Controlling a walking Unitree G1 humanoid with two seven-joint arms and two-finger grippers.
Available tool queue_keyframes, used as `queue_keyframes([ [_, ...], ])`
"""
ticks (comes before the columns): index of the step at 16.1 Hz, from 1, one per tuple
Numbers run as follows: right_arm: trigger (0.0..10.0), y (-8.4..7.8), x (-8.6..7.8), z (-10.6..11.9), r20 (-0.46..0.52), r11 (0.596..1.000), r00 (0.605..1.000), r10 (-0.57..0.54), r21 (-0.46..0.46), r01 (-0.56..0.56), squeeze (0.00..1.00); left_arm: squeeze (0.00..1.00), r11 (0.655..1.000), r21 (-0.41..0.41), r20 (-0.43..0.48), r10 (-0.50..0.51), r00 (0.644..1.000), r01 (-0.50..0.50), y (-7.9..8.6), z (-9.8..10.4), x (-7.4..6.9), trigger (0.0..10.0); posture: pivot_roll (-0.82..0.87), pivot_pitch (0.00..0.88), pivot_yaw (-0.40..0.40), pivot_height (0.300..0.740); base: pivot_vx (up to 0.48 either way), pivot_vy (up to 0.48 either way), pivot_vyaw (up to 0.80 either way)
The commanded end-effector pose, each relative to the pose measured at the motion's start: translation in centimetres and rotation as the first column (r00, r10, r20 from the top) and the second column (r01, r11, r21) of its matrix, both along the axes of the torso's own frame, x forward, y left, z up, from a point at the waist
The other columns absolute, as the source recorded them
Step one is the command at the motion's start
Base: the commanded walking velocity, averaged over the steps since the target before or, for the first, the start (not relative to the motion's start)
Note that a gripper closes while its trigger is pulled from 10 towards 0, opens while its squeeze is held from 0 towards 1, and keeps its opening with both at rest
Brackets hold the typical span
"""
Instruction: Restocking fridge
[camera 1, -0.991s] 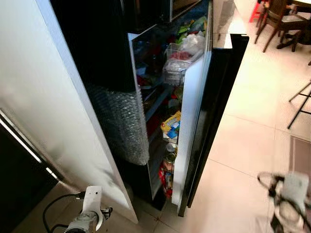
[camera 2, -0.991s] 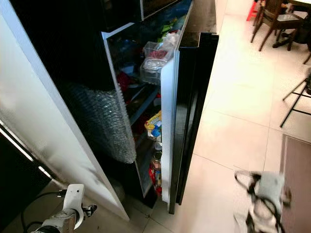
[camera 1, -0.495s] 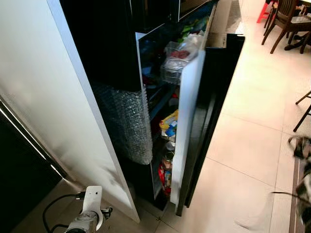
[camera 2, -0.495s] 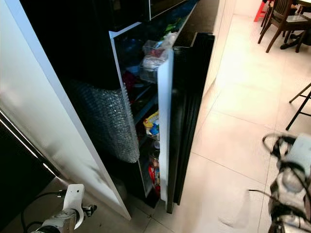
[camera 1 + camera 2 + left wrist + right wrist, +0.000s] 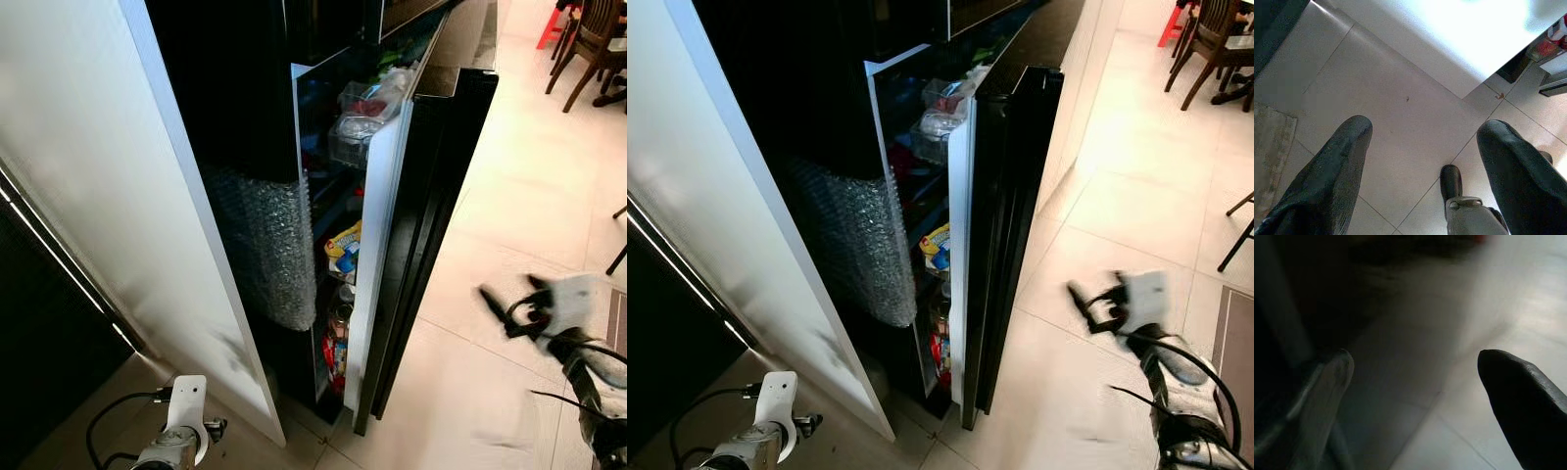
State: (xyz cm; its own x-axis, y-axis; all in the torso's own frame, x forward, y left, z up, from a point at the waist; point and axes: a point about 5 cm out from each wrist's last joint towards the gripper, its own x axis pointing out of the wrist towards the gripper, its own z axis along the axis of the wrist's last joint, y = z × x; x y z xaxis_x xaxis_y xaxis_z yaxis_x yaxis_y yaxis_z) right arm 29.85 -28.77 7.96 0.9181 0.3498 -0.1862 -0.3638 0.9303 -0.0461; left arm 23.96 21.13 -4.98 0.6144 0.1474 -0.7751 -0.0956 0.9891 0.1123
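The tall black fridge stands against a white side panel, its glossy black door partly ajar. Packed door shelves show in the gap, with clear plastic food tubs above and a yellow snack packet lower down. Bubble wrap covers part of the fridge front. The right end effector, blurred, is raised over the pale tiled floor beside the door, fingers spread wide and empty. The left end effector hangs low over the floor, wide apart, holding nothing.

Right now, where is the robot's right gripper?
In the head views the right gripper is raised over the tiled floor on the robot's right, apart from the open black fridge door and pointing towards it, with its fingers spread.
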Motion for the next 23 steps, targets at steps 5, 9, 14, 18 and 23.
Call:
queue_keyframes([
  [5, 10.0, 3.2, -0.3, 0.4, -0.062, 0.936, 0.934, 0.353, 0.034, -0.351, 0.0, 0.0, 1.0, 0.009, -0.011, -0.01, 1.0, 0.01, 0.2, -0.1, -0.2, 10.0, -0.07, 0.0, 0.023, 0.74, 0.0, 0.0, 0.0],
  [9, 10.0, 5.9, -0.6, 1.2, -0.062, 0.847, 0.845, 0.531, 0.056, -0.529, 0.0, 0.0, 1.0, 0.009, -0.013, -0.016, 1.0, 0.016, 0.2, -0.1, -0.2, 10.0, -0.07, 0.0, 0.023, 0.74, 0.0, 0.0, 0.0],
  [14, 10.0, 8.4, 0.2, 3.1, 0.019, 0.819, 0.82, 0.571, 0.054, -0.572, 0.0, 0.0, 1.0, 0.007, -0.018, -0.028, 0.999, 0.028, 0.1, -0.2, -0.3, 10.0, -0.07, 0.0, 0.022, 0.74, 0.0, 0.0, 0.0],
  [18, 10.0, 8.6, 2.1, 4.4, 0.054, 0.887, 0.885, 0.462, -0.016, -0.462, 0.0, 0.0, 1.0, 0.01, -0.015, -0.029, 0.999, 0.03, 0.1, -0.2, -0.3, 10.0, -0.07, 0.0, 0.02, 0.74, 0.0, 0.0, 0.0],
  [23, 10.0, 10.7, 4.2, 5.9, 0.099, 0.893, 0.888, 0.449, -0.045, -0.447, 0.0, 0.0, 1.0, 0.006, -0.013, -0.02, 1.0, 0.02, 0.0, -0.1, -0.2, 10.0, -0.05, 0.0, 0.01, 0.74, 0.0, 0.0, 0.0],
])
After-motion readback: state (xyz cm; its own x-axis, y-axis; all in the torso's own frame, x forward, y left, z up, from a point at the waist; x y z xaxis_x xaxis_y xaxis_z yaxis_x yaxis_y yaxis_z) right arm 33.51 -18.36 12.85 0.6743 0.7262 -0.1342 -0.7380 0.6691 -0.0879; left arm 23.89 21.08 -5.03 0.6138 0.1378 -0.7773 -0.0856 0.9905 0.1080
